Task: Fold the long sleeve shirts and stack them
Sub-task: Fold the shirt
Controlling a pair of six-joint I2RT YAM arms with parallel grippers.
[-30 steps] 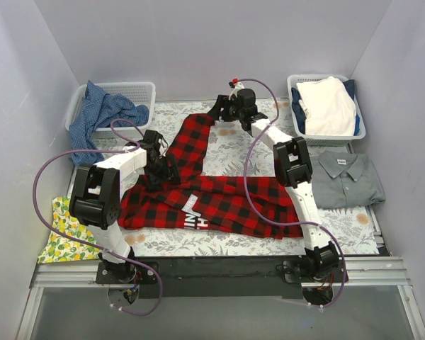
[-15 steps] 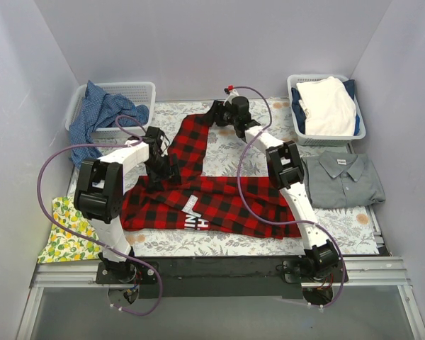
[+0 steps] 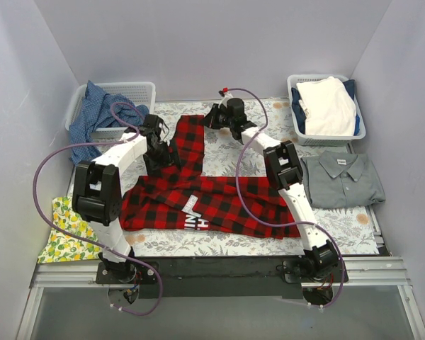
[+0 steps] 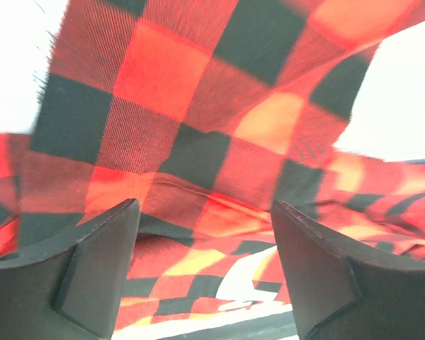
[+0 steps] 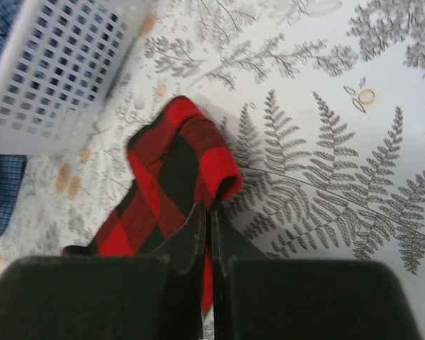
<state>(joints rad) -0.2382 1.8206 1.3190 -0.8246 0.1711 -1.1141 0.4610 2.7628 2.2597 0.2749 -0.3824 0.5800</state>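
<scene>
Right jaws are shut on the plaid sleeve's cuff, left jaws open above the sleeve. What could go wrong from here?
1. The right gripper seems to pinch only the cuff's edge of the plaid shirt; a quick pull may slip it free.
2. The left gripper is open and pins nothing, so the whole shirt may drag instead of folding.
3. The right arm's purple cable crosses over the shirt and could snag it.

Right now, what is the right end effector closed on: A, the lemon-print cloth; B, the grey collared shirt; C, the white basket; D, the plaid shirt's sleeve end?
D: the right wrist view shows the right end effector shut on the sleeve end of the plaid shirt.
</scene>
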